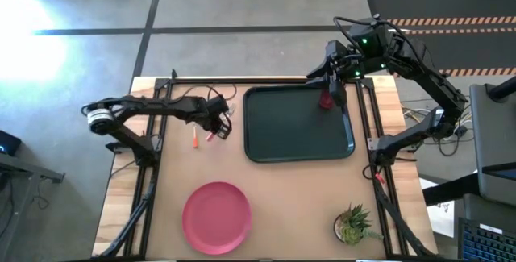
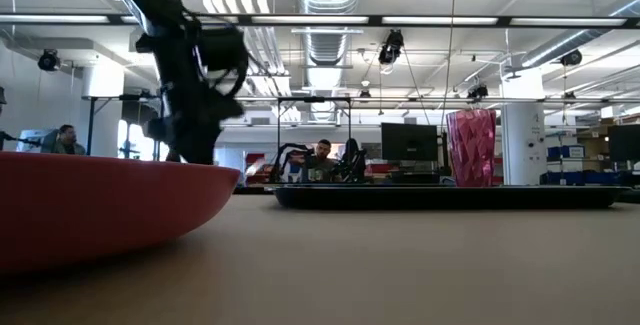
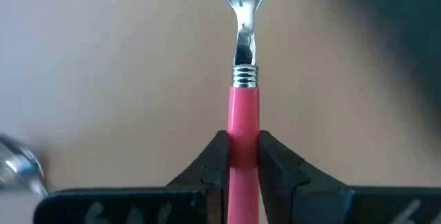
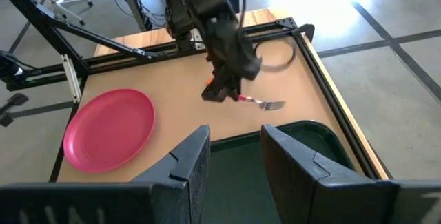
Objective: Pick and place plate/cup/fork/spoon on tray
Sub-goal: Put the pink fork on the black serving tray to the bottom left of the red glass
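Note:
My left gripper [image 1: 218, 125] is shut on the pink-red-handled fork [image 3: 242, 79], left of the dark tray [image 1: 278, 145]; it also shows in the right wrist view [image 4: 224, 89]. The orange-handled spoon [image 1: 196, 139] lies on the table beside it. The dark-red cup [image 1: 326, 101] stands upright on the tray's far right part and shows in the low view [image 2: 472, 147]. My right gripper [image 4: 234, 162] is open and empty above the tray's far right corner, close by the cup. The pink-red plate [image 1: 216, 216] lies flat near the table's front edge. My left gripper pinches the fork's pink-red handle [image 3: 242, 145] between its two fingers, a little behind the metal collar. The fork lies along the fingers and sticks out about level mainly toward the table's far edge, tines [image 4: 275, 105] forward. Whether the tines touch the table, I cannot tell.
A small potted green plant [image 1: 353, 223] stands at the table's near right corner. Black frame rails [image 1: 153, 173] run along both sides of the table. People sit in the room beyond the table [image 2: 322, 155].

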Controlling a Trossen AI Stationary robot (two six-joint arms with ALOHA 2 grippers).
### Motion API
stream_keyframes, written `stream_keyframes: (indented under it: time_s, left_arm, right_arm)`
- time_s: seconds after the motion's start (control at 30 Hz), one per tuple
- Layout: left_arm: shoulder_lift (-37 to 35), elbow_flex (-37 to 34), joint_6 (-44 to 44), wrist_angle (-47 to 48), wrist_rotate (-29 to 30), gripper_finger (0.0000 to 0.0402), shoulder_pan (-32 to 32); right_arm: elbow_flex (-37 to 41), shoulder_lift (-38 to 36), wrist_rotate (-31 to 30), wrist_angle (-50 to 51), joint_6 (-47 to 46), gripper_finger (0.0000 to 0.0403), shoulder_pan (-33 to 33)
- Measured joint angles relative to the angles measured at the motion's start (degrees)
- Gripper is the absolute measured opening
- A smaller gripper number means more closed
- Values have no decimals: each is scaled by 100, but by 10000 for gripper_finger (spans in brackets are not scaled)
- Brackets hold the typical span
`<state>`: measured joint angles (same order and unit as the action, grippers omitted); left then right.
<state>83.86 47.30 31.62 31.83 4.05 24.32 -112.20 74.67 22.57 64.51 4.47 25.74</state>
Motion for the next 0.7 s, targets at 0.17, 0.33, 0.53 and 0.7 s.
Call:
stream_keyframes:
  time_s: [0.17, 0.33, 0.53, 0.7]
  left_arm:
    - [-811, 86, 254, -189, 169, 29, -27]
    - [-1414, 55, 580, -991, 409, 29, -223]
    - [-1469, -58, 1026, -2576, 797, 29, -702]
    - [-1071, -49, 1585, -2952, 1237, 29, -1085]
  right_arm:
    - [0, 0, 4, 4, 0, 118, 0]
    - [0, 0, 11, 15, 0, 118, 1]
    - [0, 0, 11, 24, 0, 118, 0]
    - [0, 0, 34, 35, 23, 118, 0]
